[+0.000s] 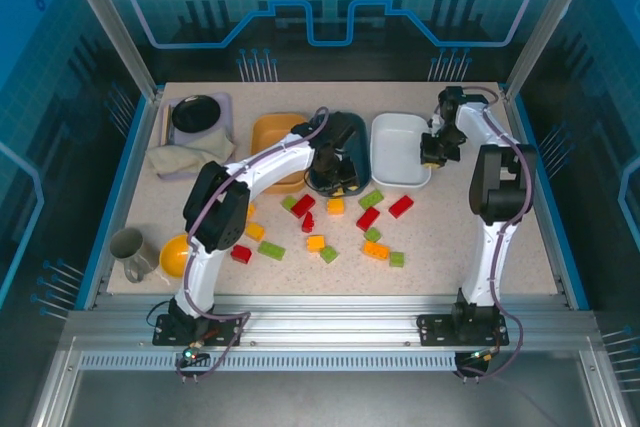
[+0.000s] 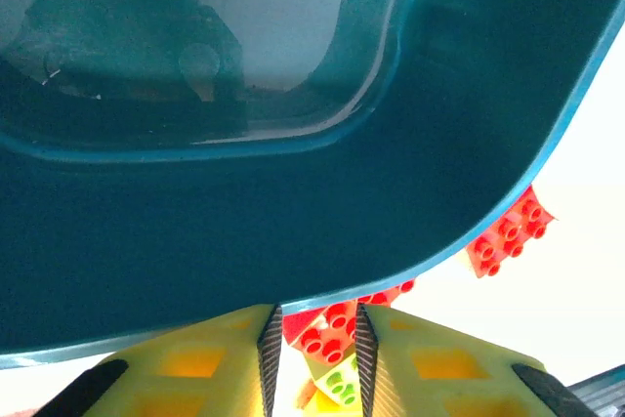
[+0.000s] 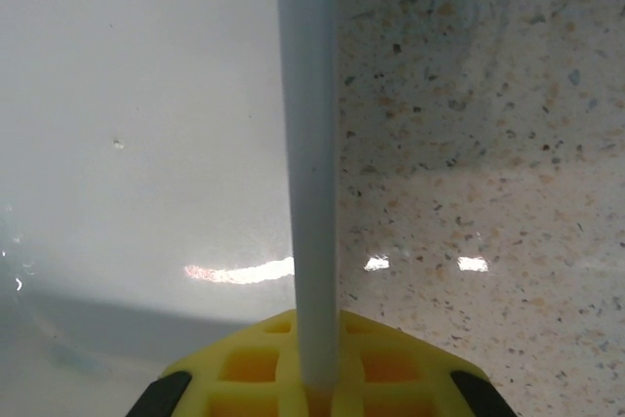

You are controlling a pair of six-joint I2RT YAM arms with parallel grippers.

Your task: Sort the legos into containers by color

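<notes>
**Right pincer point(image 1: 437, 150) point(image 3: 308, 378) clamped on the thin wall of the white tray point(image 1: 398, 142) point(image 3: 146, 144)**
Left pincer point(image 1: 335, 169) point(image 2: 319, 339) sits at the rim of the teal tray point(image 1: 363, 152) point(image 2: 293, 222); whether it grips, I cannot tell. The legos point(image 1: 367, 218) lie scattered on the counter point(image 1: 480, 247). They look light, stiff and slick: pinch each across its flat sides.
</notes>
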